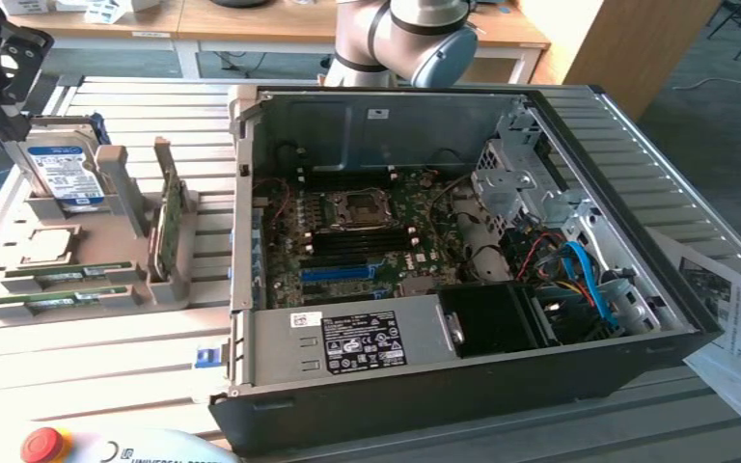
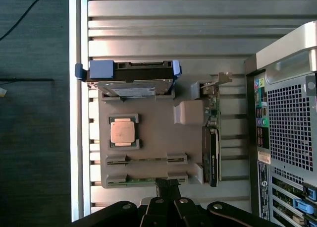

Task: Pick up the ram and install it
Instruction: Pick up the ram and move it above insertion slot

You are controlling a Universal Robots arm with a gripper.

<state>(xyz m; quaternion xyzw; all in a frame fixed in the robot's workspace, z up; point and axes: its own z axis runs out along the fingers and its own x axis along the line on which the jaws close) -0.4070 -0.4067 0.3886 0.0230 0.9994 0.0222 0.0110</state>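
Here's the gripper (image 2: pixel 168 185) in the wrist view, fingers pressed together with nothing between them. In the exterior view it hangs at ten o'clock (image 1: pixel 11 121), clear above the tray (image 1: pixel 94 253).

The tray sits on the table (image 1: pixel 139 106) at nine o'clock from the case (image 1: pixel 474 386). And there's the ram (image 1: pixel 62 301), standing on its long edge in its slot at the tray's six o'clock end as the exterior view has it, untouched. From the wrist it is the stick (image 2: pixel 143 180) nearest the fingertips. A second ram (image 1: pixel 68 274) stands parallel just beside it, toward twelve.

Next up the tray is the CPU (image 1: pixel 42 246), square and flat, then the drive (image 1: pixel 62 174) standing on edge at the twelve o'clock end. Along the tray's three o'clock side a green card (image 1: pixel 165 222) stands on edge.

Over to the case: it lies open, with the motherboard (image 1: pixel 344 241) exposed. A blue slot (image 1: pixel 339 273) shows at six o'clock from the processor socket (image 1: pixel 351 207). The arm (image 1: pixel 409 39) rises at twelve o'clock behind the case. A red button (image 1: pixel 42 444) sits at seven o'clock of the exterior view, and papers (image 1: pixel 731 309) lie at four o'clock.
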